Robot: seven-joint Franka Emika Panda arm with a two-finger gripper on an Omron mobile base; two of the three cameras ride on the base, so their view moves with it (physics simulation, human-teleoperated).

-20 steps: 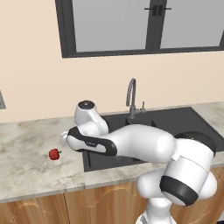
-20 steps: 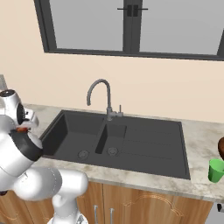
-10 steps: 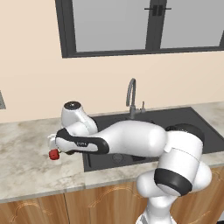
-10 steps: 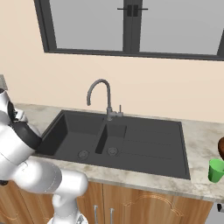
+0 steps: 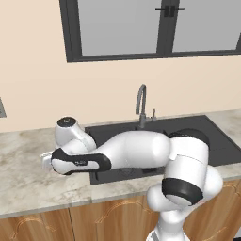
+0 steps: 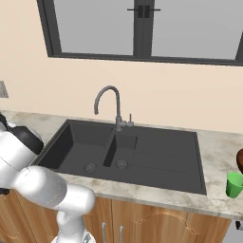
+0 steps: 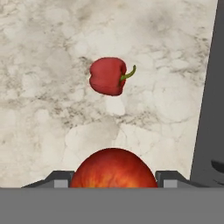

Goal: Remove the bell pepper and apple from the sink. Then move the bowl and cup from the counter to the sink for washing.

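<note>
Fingers (image 7: 59,178) of the end effector (image 7: 113,180) stood on either side of the apple (image 7: 113,168), which sat gripped between them at the bottom of the hand view, orange-red with a yellowish tinge. Beyond it on the marbled bench (image 7: 52,39) lay the bell pepper (image 7: 107,76), deep red with a short greenish stem pointing toward the dark edge of the sink (image 7: 210,109); pepper and apple were apart. From the left base view the white arm (image 5: 132,153) reached across the sink's front left corner and out over the bench (image 5: 23,183) to the left of the basins, with the hand low over the stone. From the right base view both basins of the sink (image 6: 156,161) showed only their round drains, the curved faucet (image 6: 108,104) standing behind. Far to the right on the bench stood the green cup (image 6: 234,184), with the brown bowl (image 6: 239,160) just behind it at the picture's edge.
</note>
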